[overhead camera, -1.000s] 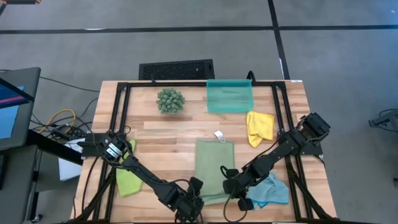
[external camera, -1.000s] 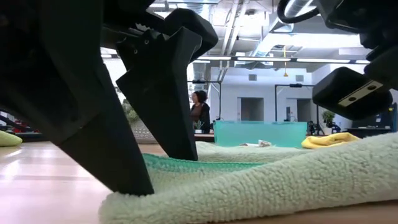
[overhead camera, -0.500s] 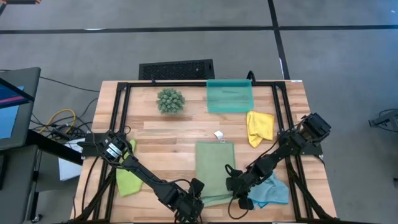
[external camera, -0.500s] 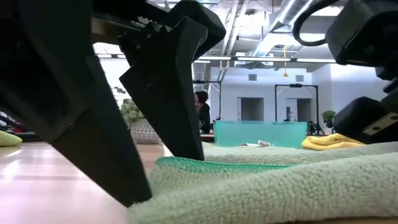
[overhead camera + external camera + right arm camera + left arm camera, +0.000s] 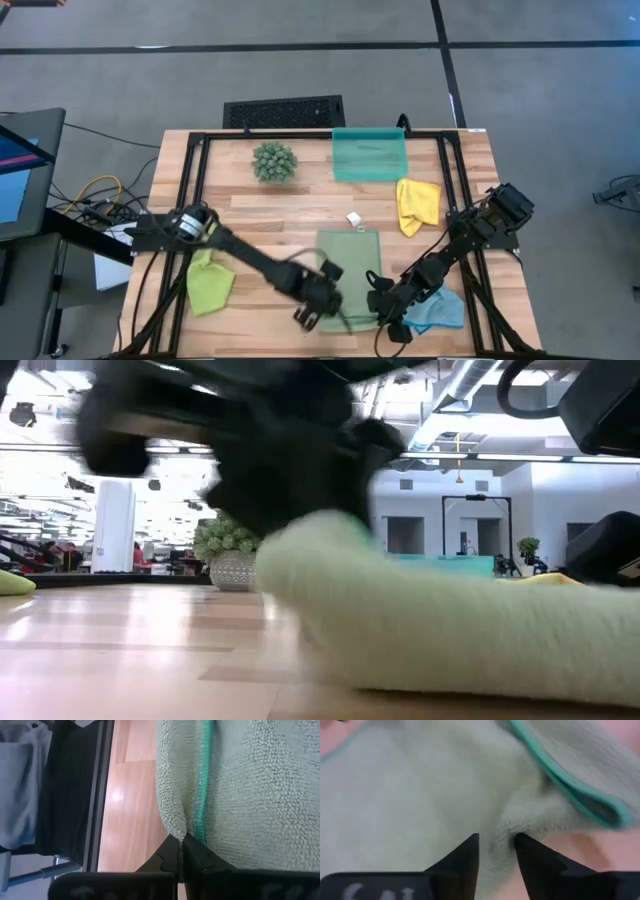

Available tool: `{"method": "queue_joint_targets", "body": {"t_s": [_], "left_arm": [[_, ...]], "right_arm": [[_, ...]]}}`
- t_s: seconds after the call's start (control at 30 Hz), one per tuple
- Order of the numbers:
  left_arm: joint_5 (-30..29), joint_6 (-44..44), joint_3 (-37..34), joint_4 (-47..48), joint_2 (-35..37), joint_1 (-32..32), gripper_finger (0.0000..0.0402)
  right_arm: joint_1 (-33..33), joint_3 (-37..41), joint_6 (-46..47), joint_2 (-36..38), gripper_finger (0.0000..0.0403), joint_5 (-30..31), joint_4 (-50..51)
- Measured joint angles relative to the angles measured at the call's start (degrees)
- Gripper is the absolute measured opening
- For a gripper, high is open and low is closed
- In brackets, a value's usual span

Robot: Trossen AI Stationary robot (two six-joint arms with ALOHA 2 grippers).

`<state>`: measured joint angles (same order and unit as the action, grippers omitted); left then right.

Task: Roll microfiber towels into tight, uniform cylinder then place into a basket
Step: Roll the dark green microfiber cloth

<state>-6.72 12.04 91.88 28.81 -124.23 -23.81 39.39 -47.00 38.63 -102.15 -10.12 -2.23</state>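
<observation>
Your left gripper is partly open over the sage green towel; your right gripper pinches its edge beside it.

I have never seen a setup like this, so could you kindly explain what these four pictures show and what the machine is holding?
It is a robot with two dark arms at a wooden table. One camera looks straight down, one sits at table height, and one rides on each wrist. On the table lie a sage green towel, a lime green towel, a yellow towel, a light blue towel, a teal basket and a spiky plant ball. The left gripper is empty, its fingers apart over the sage green towel; the right gripper is shut on the towel's near edge. The basket looks empty.
</observation>
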Motion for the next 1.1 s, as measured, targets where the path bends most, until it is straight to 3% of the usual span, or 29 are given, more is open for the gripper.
{"method": "queue_joint_targets", "body": {"t_s": [0.2, 0.4, 0.63, 0.83, 0.97, 1.1], "left_arm": [[9.7, 1.8, -2.8, -13.8, -1.5, 9.1, 0.0076], [10.2, -0.7, -4.7, -13.3, -1.4, 13.4, 0.0048], [8.9, 0.4, -4.4, 3.0, 1.4, 12.1, 0.0027], [0.1, -0.5, -4.5, 11.4, 6.8, 8.5, 0.0014], [-2.9, 1.0, -4.5, 6.7, 8.2, 8.1, 0.0008], [0.3, 2.9, -7.7, -5.0, 8.1, 10.5, 0.0003]], "right_arm": [[0.0, 0.0, 0.0, 0.0, 0.0015, 0.2, -0.1], [0.0, 0.0, 1.9, 0.0, 0.0023, 1.6, -0.3], [0.1, 0.0, 2.6, 0.0, 0.0019, 3.0, -0.2], [-0.1, 0.0, 2.6, 0.0, 0.0021, 3.8, -0.1], [0.0, 0.0, 3.4, 0.0, 0.0017, 4.5, -0.2], [0.0, 0.0, 3.6, -0.1, 0.0023, 5.7, -0.3]]}}
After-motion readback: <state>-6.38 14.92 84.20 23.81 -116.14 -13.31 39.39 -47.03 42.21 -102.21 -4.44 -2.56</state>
